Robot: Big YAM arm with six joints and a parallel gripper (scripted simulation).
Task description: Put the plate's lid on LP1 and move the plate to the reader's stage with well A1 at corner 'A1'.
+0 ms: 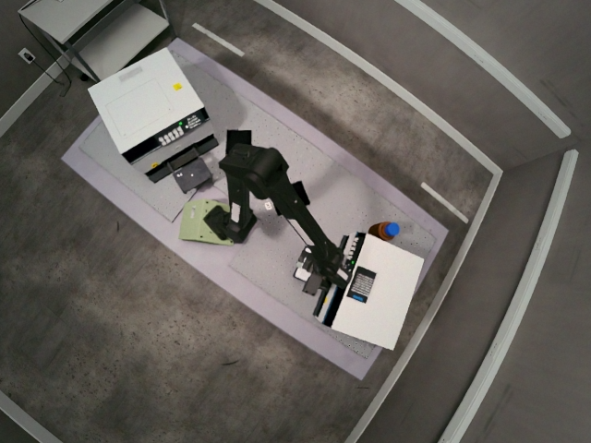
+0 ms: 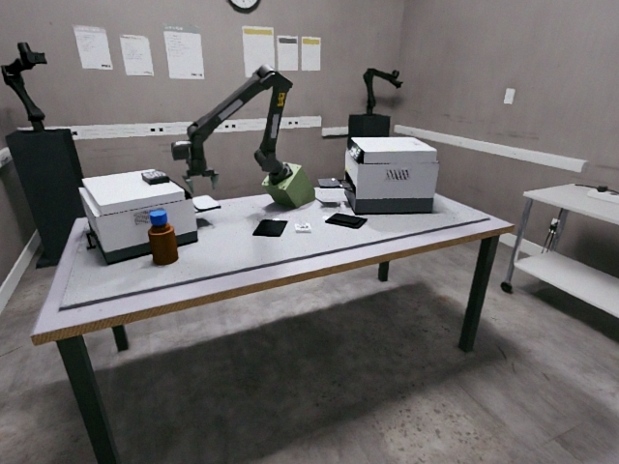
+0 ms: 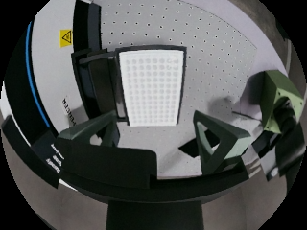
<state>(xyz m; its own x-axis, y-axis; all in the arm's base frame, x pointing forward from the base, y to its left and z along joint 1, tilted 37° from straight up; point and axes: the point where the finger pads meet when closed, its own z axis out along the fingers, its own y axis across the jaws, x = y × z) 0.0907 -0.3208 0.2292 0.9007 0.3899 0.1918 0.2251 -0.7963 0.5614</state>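
Note:
The white well plate (image 3: 152,86) (image 2: 205,202) (image 1: 300,273) lies on the dispenser's dark stage, beside the white dispenser (image 2: 130,199) (image 1: 381,291) (image 3: 48,57). Its grid of wells shows in the wrist view; I cannot tell the lid apart from the plate. My gripper (image 3: 154,114) (image 2: 200,177) (image 1: 311,280) is open and empty. It hangs a little above the plate, with a finger to either side of the plate's near end. The reader (image 2: 392,172) (image 1: 145,102) stands at the other end of the bench with its stage (image 1: 191,173) (image 2: 330,184) out in front.
The brown bottle with a blue cap (image 2: 162,238) (image 1: 384,231) stands beside the dispenser. Two black bench positions (image 2: 270,227) (image 2: 345,219) and a small white label (image 2: 302,227) lie mid-bench. The arm's green base (image 2: 289,187) (image 1: 198,221) (image 3: 278,99) stands between the instruments.

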